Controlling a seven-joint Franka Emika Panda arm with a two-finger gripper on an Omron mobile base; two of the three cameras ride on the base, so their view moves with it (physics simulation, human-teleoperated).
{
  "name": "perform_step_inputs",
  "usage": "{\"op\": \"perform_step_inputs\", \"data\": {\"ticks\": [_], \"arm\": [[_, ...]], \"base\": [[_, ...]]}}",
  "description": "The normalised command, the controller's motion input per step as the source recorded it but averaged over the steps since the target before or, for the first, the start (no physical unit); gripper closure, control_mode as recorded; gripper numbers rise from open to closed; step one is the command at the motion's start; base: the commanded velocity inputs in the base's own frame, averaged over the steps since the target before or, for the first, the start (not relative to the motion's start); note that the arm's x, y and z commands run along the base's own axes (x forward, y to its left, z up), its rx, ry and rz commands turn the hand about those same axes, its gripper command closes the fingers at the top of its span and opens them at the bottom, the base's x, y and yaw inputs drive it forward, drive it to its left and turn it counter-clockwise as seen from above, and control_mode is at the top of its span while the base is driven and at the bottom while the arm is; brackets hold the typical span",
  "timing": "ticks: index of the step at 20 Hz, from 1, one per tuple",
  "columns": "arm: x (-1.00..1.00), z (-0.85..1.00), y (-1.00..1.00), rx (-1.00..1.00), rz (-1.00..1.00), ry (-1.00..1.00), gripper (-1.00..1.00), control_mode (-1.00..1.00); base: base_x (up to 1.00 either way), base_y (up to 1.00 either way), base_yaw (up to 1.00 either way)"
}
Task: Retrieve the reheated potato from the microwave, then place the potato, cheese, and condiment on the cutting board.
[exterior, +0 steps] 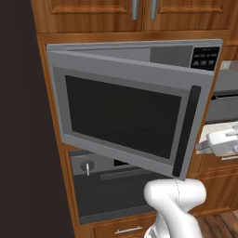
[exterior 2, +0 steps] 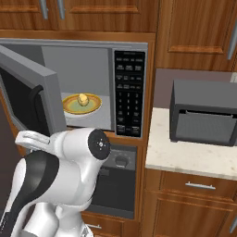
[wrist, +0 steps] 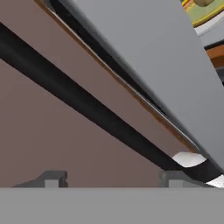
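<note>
The microwave [exterior 2: 128,92] stands with its door [exterior: 125,111] swung partly out. Inside it, the pale potato [exterior 2: 83,99] rests on a yellow-green plate [exterior 2: 82,105]; the hand view catches them at its top right corner [wrist: 202,2]. My gripper [exterior: 203,148] is at the door's free edge, right beside the black handle [exterior: 186,132]. In the hand view the gripper [wrist: 113,179] is open, its fingertips [wrist: 52,178] wide apart, and the handle [wrist: 87,109] runs diagonally just ahead of them, not clamped. Cheese, condiment and cutting board are out of view.
A black-fronted oven with a knob [exterior: 87,166] sits under the microwave. To the right, a dark grey appliance [exterior 2: 203,113] stands on a pale counter [exterior 2: 185,157]. Wooden cabinets are above and below. The open door juts out toward my arm.
</note>
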Motion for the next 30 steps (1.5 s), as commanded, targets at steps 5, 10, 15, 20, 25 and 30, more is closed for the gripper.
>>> {"op": "perform_step_inputs", "data": {"ticks": [5,10,15,20,25,30], "arm": [[-0.15,0.07,-0.32,0.09,-0.01,0.05,-1.00,-1.00],[0.26,0.02,-0.35,0.13,0.07,0.03,-1.00,-1.00],[0.38,0.00,-0.28,0.16,0.15,0.03,-1.00,-1.00],[0.39,0.02,-0.20,0.25,0.05,0.03,-1.00,-1.00],[0.44,0.00,-0.01,0.19,-0.04,0.02,-1.00,-1.00],[0.45,-0.04,0.04,0.10,-0.08,0.00,-1.00,-1.00]], "base": [[0.00,0.00,0.00],[0.00,0.00,0.00],[0.00,0.00,0.00],[0.00,0.00,0.00],[0.00,0.00,0.00],[0.00,0.00,0.00]]}}
